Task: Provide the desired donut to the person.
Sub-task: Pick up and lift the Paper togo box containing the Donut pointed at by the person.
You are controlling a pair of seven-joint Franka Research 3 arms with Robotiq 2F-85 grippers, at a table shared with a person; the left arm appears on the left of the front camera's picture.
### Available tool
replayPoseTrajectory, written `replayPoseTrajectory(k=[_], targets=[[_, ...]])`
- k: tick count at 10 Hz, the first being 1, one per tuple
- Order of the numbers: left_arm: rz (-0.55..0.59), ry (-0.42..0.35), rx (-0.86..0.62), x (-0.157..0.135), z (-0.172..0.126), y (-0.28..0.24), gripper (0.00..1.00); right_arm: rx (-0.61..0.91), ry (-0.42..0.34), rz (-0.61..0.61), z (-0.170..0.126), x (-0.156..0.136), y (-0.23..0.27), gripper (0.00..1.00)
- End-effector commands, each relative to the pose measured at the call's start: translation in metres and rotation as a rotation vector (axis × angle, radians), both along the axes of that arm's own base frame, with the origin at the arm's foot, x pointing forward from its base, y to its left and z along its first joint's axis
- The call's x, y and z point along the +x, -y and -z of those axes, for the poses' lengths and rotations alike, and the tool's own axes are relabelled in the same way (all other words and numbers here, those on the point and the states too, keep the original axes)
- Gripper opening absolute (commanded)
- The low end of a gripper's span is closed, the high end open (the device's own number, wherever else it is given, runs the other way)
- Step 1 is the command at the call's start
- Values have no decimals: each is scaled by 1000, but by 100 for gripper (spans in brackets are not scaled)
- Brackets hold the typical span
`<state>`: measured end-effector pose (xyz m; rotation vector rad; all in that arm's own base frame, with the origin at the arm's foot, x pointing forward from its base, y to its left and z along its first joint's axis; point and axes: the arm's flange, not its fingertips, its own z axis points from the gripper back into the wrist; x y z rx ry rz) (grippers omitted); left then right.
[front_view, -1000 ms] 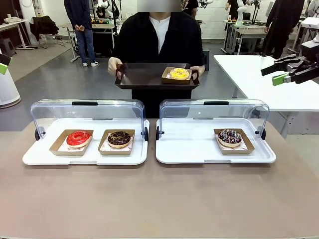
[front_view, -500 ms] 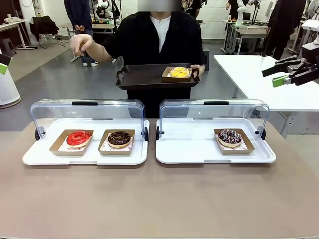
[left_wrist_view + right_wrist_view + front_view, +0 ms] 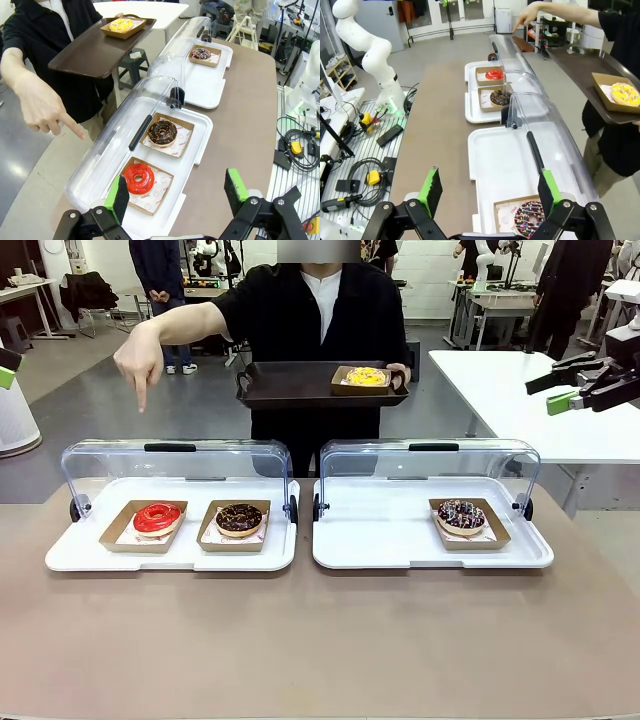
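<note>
Clear cover (image 3: pixel 175 462) stands open behind red donut (image 3: pixel 157 517); person's hand (image 3: pixel 138 358) points down; left claw (image 3: pixel 178 184) and right claw (image 3: pixel 490 181) gape empty.

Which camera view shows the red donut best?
The left wrist view: the red donut is close, seen from above, its hole clear. The front view shows the donut smaller, at a low angle; the right wrist view, far off.

Left gripper (image 3: pixel 6 368) is cut by the front view's left edge, just a pad tip and a black bit in frame. Right gripper (image 3: pixel 548 390): arm runs off the right edge. Sprinkled donut (image 3: pixel 529 217) is cut by the right wrist view's bottom edge. Red donut (image 3: pixel 147 175) is partly behind a green pad (image 3: pixel 120 197). Liner (image 3: pixel 156 192) print is too small to read. Person's tray hand (image 3: pixel 400 371) is mostly hidden behind the tray (image 3: pixel 290 385).
</note>
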<state>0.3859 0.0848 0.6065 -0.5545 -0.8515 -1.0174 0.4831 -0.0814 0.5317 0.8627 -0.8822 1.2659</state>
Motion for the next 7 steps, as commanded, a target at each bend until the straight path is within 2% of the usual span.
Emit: replayPoseTrajectory(k=[1,7], targets=[[-1,3,-14,0,0,1,100,4,-6,-4,0,-1,0,100],[-1,3,-14,0,0,1,100,4,-6,-4,0,-1,0,100]])
